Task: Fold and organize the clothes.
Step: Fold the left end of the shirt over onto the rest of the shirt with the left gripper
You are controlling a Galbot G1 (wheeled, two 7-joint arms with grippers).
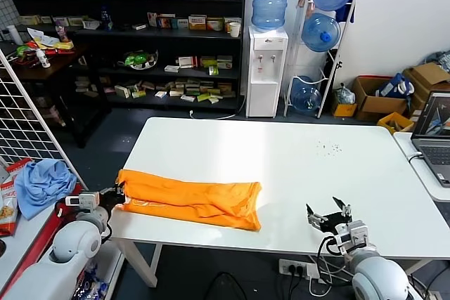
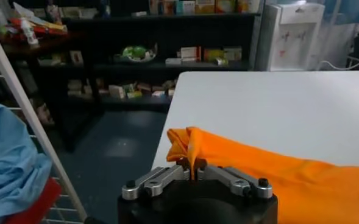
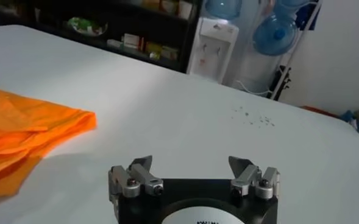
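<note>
**Handling of the T-shirt and State of the Fingers**

The orange T-shirt (image 1: 190, 201) lay folded into a long band on the white bench (image 1: 309, 173), near its front edge and toward the robot's left, with one end reaching the bench's left edge. The fabric appeared soft, light and limp; it was judged likely to sag, crease and slide on the smooth surface instead of holding a shape. Hold was best taken at a bunched end or corner, where several layers could be pinched together.

The left gripper (image 2: 192, 165) was at the bench's left edge, at that end of the garment. Its fingers (image 2: 164, 176) were closed to a narrow pinch on a raised ridge of the orange fabric.

The right gripper (image 1: 329, 213) hovered over bare bench at the front right, well apart from the garment. Its fingers (image 3: 140, 167) stood wide and held nothing.
</note>
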